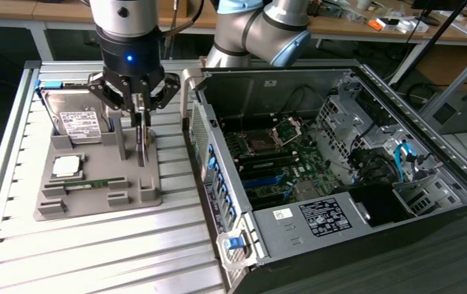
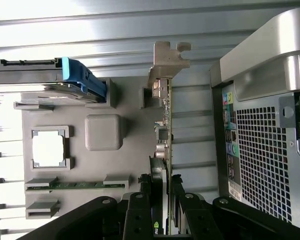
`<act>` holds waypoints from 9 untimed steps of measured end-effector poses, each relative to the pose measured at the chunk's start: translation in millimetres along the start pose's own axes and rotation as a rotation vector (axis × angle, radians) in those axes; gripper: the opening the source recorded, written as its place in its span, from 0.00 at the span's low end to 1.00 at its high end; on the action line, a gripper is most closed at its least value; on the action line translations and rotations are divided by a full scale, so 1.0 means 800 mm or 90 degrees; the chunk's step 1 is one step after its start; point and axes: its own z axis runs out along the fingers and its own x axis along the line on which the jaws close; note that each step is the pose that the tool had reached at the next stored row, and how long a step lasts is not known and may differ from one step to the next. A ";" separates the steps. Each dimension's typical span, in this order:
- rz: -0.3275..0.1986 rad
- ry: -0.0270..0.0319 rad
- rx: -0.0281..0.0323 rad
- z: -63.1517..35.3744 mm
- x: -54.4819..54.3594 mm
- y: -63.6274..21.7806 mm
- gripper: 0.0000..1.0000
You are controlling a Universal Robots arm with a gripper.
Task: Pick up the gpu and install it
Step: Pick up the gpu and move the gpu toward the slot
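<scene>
The gpu (image 1: 142, 147) is a thin dark card seen edge-on, standing upright over the grey fixture tray (image 1: 94, 202) on the exterior view's left. My gripper (image 1: 140, 113) comes down on it from above, with a finger on each side of its upper edge. In the wrist view the gpu (image 2: 166, 125) runs away from my gripper (image 2: 166, 200), its silvery end bracket at the far end, and the fingers (image 2: 140, 210) press against both faces. I cannot tell whether the card's lower edge still rests in the tray. The open computer case (image 1: 217, 165) stands beside the tray.
The tray (image 2: 130, 165) also carries a silver hard drive (image 1: 78, 119) with a blue clip (image 2: 82, 77), a square processor (image 1: 67, 164) and a green memory stick (image 1: 86, 182). The motherboard (image 1: 274, 165) lies exposed inside the case, whose perforated wall (image 2: 265, 150) is close to the card.
</scene>
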 end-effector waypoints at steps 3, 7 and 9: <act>0.000 -0.0001 -0.0001 -0.004 0.000 0.000 0.27; 0.000 0.0000 0.0000 -0.008 0.000 0.000 0.27; 0.000 0.0000 0.0000 -0.010 0.000 0.000 0.27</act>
